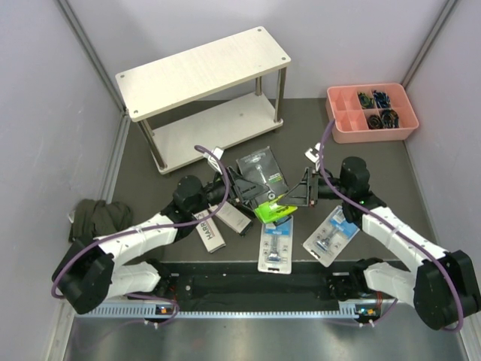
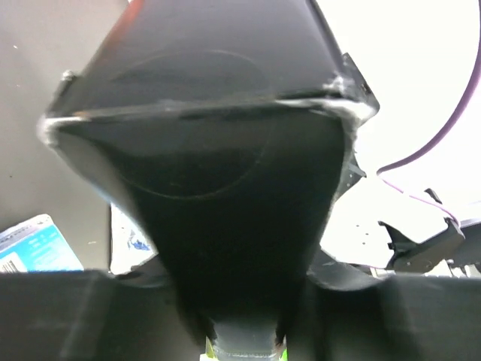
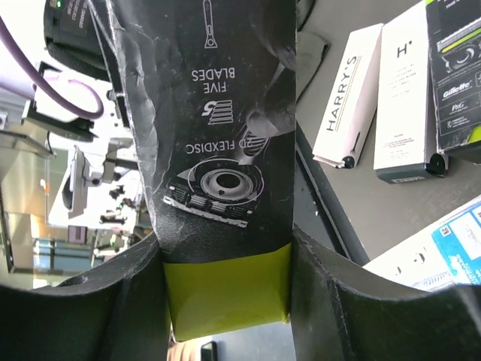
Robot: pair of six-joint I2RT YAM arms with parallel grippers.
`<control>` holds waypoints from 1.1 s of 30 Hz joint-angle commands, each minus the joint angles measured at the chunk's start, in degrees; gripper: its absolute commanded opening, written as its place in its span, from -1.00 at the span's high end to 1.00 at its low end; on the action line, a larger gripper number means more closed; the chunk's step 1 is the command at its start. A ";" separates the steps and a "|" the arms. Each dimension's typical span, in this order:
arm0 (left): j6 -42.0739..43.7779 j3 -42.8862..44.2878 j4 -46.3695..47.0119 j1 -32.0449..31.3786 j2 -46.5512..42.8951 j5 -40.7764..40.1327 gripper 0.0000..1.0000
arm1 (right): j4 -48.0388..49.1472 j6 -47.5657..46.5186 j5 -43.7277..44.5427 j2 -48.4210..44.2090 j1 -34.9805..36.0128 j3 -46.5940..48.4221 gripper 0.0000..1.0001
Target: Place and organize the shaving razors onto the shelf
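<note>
Razors are all waiting off shelf.
Left gripper, right gripper are pinching one pack (black-lime); five lying on tabletop.

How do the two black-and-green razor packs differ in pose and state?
The held pack is raised and tilted, clamped by the left gripper and right gripper; the lying pack rests flat on the table. The held pack shows bright green; the lying pack shows mostly black. Both are off the shelf.
</note>
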 commanded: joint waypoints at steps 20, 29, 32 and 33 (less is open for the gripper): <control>-4.86 1.66 8.07 0.43 -1.07 -14.72 0.95 | -0.65 17.74 42.30 -28.28 5.41 -14.61 -0.97; -7.59 3.51 13.79 2.89 4.04 -10.49 0.98 | 12.44 18.53 48.11 -16.68 15.60 -13.73 -0.97; -7.85 3.16 13.53 4.03 3.51 -10.32 0.98 | 16.83 19.67 48.98 -12.46 16.75 -13.55 -0.97; -8.03 2.99 13.44 4.56 3.16 -10.32 0.98 | 17.80 19.85 49.25 -11.76 17.10 -13.64 -0.92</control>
